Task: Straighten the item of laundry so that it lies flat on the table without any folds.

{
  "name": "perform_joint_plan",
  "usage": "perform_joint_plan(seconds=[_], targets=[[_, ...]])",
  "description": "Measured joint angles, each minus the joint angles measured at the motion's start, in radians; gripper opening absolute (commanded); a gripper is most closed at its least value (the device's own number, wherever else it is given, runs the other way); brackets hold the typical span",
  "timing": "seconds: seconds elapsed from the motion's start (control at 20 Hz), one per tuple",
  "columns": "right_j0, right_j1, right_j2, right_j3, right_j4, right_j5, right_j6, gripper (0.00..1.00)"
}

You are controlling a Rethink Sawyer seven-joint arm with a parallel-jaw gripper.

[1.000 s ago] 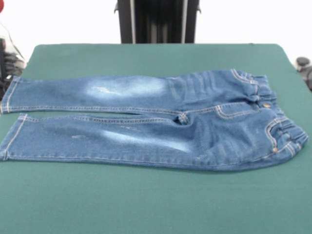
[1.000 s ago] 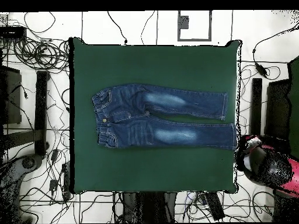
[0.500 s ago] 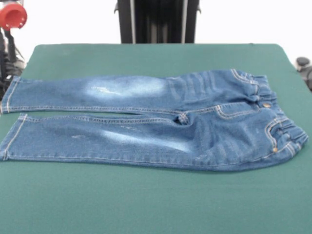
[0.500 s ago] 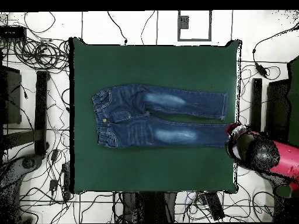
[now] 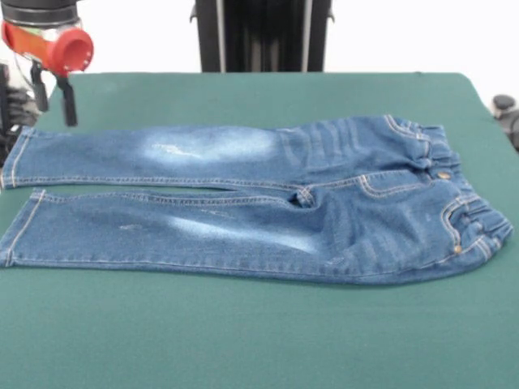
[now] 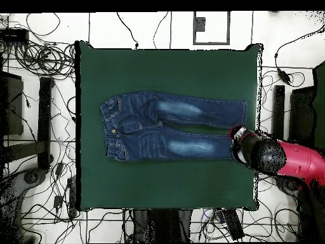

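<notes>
The item of laundry (image 5: 268, 203), a small pair of blue jeans with pale faded patches, lies spread across the middle of the green table (image 5: 243, 340). Both legs are stretched out side by side, with the gathered waistband at the right in the front view. Seen from overhead, the jeans (image 6: 171, 127) have their waistband at the left, on the table (image 6: 165, 70). My gripper (image 5: 54, 113) hangs at the far left in the front view, just above the hem of the far leg. Its two black fingers (image 5: 70, 101) are apart and hold nothing. In the overhead view the red arm's head (image 6: 249, 147) covers that leg's hem.
Tangled cables (image 6: 38, 57) cover the floor around the table. Dark boxes (image 6: 9, 105) stand off the left side in the overhead view. A black knob (image 5: 504, 104) sits beyond the table's right edge in the front view, and dark equipment (image 5: 10, 105) beyond its left edge.
The arm has swung in from beside the table until its gripper is over the leg hems. The jeans have not moved.
</notes>
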Motion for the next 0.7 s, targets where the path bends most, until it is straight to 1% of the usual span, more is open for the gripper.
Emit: perform_joint_plan(seconds=[0.15,0.2,0.3,0.55,0.7], targets=[[0.009,0.011,0.014,-0.009,-0.016,0.0,-0.006,1.0],[0.017,0.024,0.021,-0.021,-0.036,0.0,-0.006,1.0],[0.02,0.029,0.023,-0.026,-0.045,0.0,-0.006,1.0],[0.049,0.05,0.029,-0.067,-0.101,0.0,-0.006,1.0],[0.056,0.059,0.035,-0.085,-0.115,0.0,-0.006,1.0]])
